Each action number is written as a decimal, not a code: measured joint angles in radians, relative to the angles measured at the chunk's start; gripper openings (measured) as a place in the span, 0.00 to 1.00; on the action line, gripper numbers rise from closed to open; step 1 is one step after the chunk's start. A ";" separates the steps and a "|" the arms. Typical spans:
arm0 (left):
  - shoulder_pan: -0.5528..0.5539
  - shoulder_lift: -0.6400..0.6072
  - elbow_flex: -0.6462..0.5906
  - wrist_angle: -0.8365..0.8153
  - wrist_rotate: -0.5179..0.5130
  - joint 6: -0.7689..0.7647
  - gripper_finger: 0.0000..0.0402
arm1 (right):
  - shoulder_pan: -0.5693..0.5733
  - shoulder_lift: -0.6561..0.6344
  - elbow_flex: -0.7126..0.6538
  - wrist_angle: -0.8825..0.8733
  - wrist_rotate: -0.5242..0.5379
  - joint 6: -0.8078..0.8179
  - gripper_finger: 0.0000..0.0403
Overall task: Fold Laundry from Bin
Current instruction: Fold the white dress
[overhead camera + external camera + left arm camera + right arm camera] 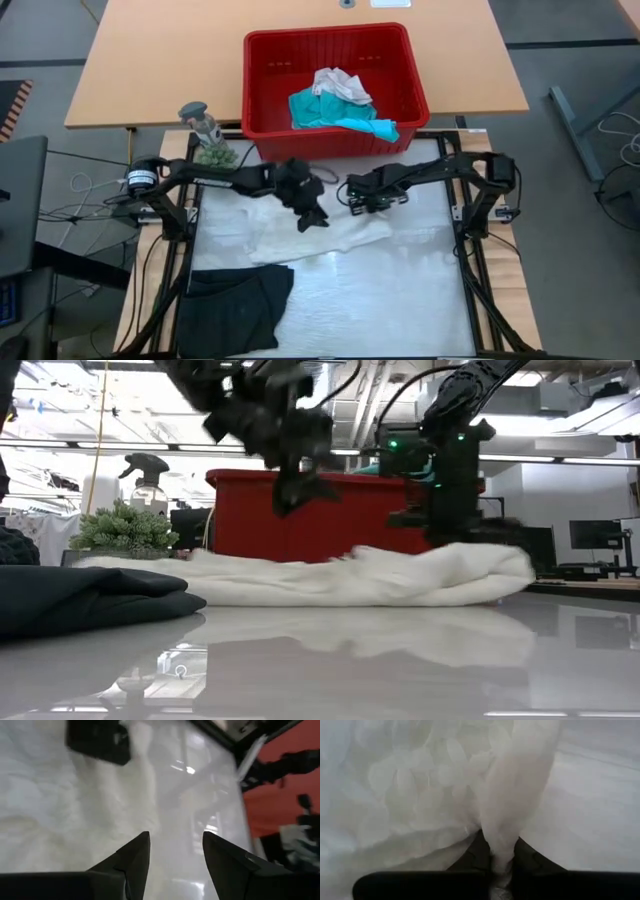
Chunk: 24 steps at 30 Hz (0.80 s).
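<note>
Glossy white table (400, 300) under lacy cloth (300, 238), office behind.

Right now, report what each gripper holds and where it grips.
The right gripper pinches a bunched fold of the white garment on the table. The left gripper is open above the cloth, holding nothing.

Left gripper (175, 857): raised mid-counter, fingers (134, 856) spread, empty. Right gripper (498, 862): lowered beside it, fingers (532, 860) pinched together on white fabric.
</note>
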 joint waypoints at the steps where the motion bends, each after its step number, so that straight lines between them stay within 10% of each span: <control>1: 0.005 0.000 0.043 -0.038 0.014 0.006 0.43 | 0.000 -0.014 0.000 -0.042 0.013 0.000 0.14; 7: 0.012 -0.049 0.214 -0.427 0.037 0.180 0.43 | 0.007 -0.147 0.000 -0.205 0.023 0.026 0.14; 13: 0.014 -0.183 0.133 -0.545 0.004 0.254 0.43 | 0.030 -0.312 0.002 -0.238 0.049 0.116 0.14; 24: 0.014 -0.360 -0.467 -0.012 -0.098 0.050 0.38 | 0.110 -0.359 0.003 -0.172 0.085 0.218 0.14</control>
